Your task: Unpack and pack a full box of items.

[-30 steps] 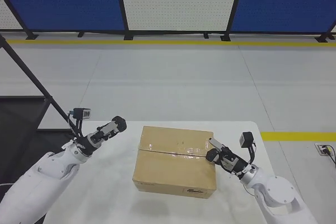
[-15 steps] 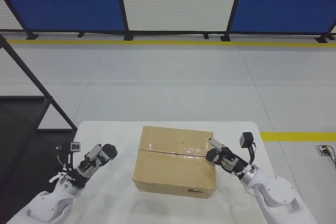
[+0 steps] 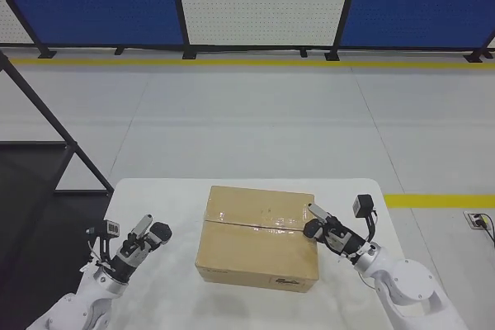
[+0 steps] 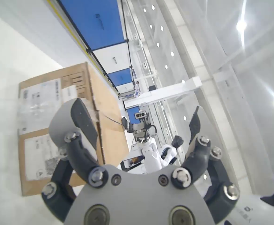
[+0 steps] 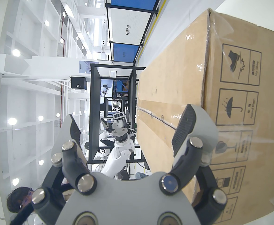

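Where box (image 3: 256, 243) sits, white table (image 3: 161, 202); blue panels (image 3: 99, 21) behind.

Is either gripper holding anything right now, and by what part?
Nothing is held. The left gripper is open, apart from the box; the right gripper is open at the box's top edge, not clamped on it.

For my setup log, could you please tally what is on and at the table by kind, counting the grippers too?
Cardboard box: 1
Grippers: 2 (left gripper, right gripper, both open)
Table: 1
Total: 4
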